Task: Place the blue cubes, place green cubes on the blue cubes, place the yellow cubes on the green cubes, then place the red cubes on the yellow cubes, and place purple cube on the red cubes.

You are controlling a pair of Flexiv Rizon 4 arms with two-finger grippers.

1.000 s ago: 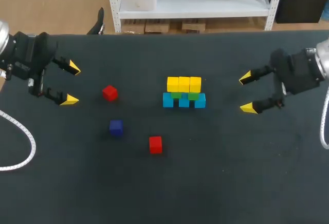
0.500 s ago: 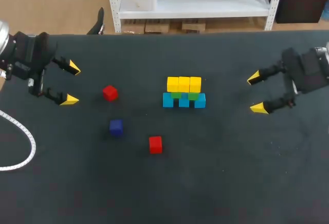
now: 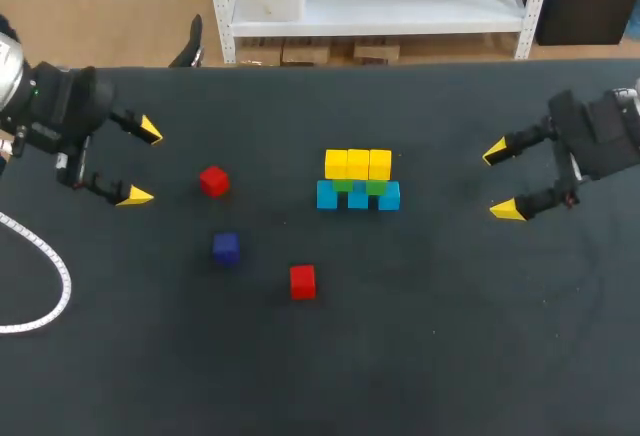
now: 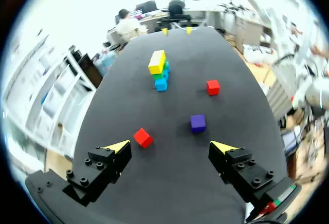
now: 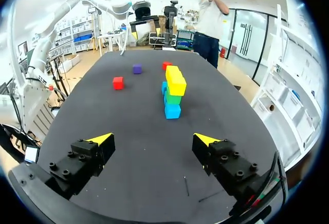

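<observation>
All I have besides the job is a black table [image 3: 420,356], matte and cloth-like, and it fills only the middle and lower part of the left wrist view [image 4: 169,172] and the right wrist view [image 5: 149,147]. On my left side a white ribbed cable [image 3: 62,274] lies on it in an open loop. A second pale cable [image 3: 627,241] curves along the right side; I cannot tell whether it touches the surface. A few thin pale marks [image 5: 186,186] show on the black.

Head view: looking down from above and behind, covering the table [image 3: 450,346].
Left wrist view: sitting at the table's 9 o'clock, facing 3 o'clock.
Right wrist view: sitting at 3 o'clock, facing 9 o'clock.
Shared: all are showing the cube stack [image 3: 358,181].
</observation>
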